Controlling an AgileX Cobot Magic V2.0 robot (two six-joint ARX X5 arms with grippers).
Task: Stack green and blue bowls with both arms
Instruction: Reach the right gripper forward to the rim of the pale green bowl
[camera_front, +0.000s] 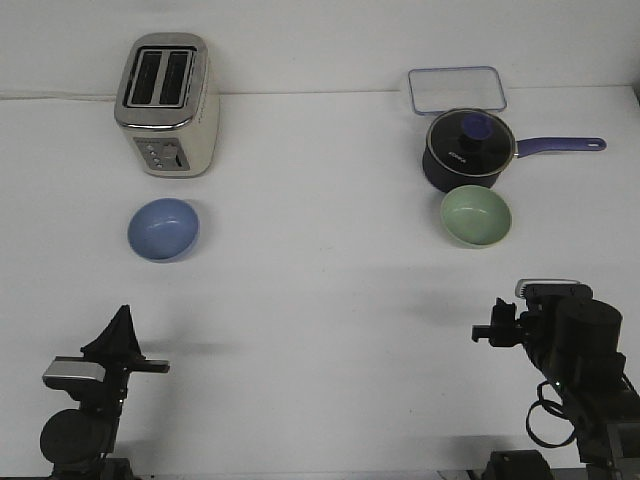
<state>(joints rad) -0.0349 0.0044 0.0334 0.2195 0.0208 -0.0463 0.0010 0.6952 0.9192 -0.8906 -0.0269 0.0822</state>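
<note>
A white table seen from the robot's side. The blue bowl sits upright at mid-left, just in front of a cream toaster. The green bowl sits upright at mid-right, almost touching a dark saucepan with a clear tray behind it. The bowls lie well apart, one on each arm's side, probably so each arm takes its own. The left gripper and right gripper wait near the front edge, holding nothing; whether their fingers are spread cannot be told.

Bright even light, soft shadows (slightly blurry)
</note>
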